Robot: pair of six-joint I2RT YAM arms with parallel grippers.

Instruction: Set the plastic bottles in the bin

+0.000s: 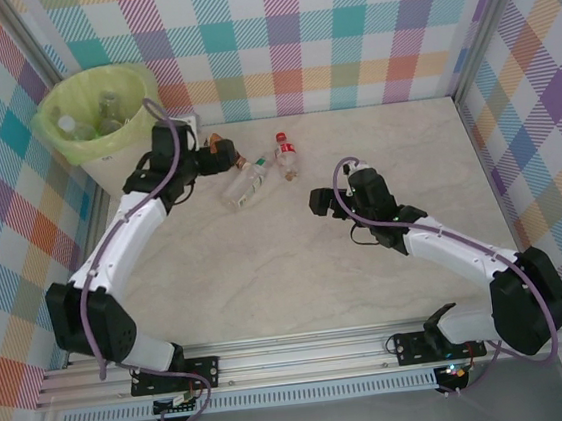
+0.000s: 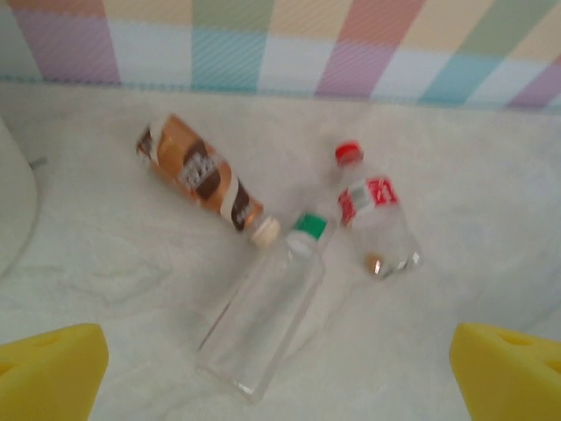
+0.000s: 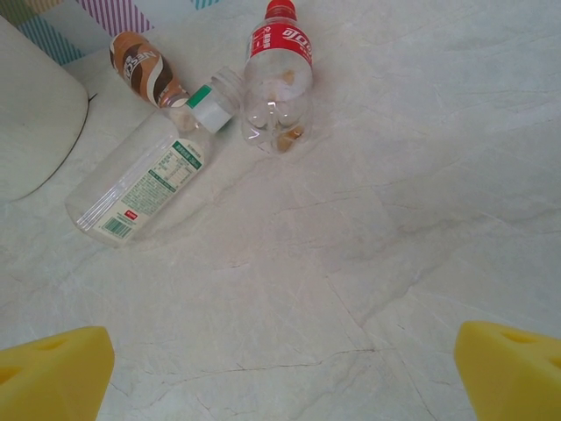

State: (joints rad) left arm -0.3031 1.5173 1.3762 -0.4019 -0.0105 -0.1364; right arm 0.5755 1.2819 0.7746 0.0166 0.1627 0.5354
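Three plastic bottles lie close together on the table. The brown-label bottle (image 1: 216,141) (image 2: 200,173) (image 3: 146,70) is nearest the bin. Next to it lie a clear green-capped bottle (image 1: 246,182) (image 2: 263,311) (image 3: 145,180) and a red-label, red-capped bottle (image 1: 287,158) (image 2: 375,215) (image 3: 279,79). The white bin (image 1: 100,114), lined with a yellow-green bag, stands at the back left with bottles inside. My left gripper (image 1: 227,159) (image 2: 280,386) hangs open near the brown-label bottle, holding nothing. Further right, my right gripper (image 1: 318,204) (image 3: 285,377) is open over bare table, facing the bottles.
The bin's white wall (image 3: 35,114) (image 2: 13,202) shows at the left edge of both wrist views. Checked fabric walls (image 1: 343,33) close in the table on three sides. Pale marbled tabletop (image 1: 297,269) stretches between the arms.
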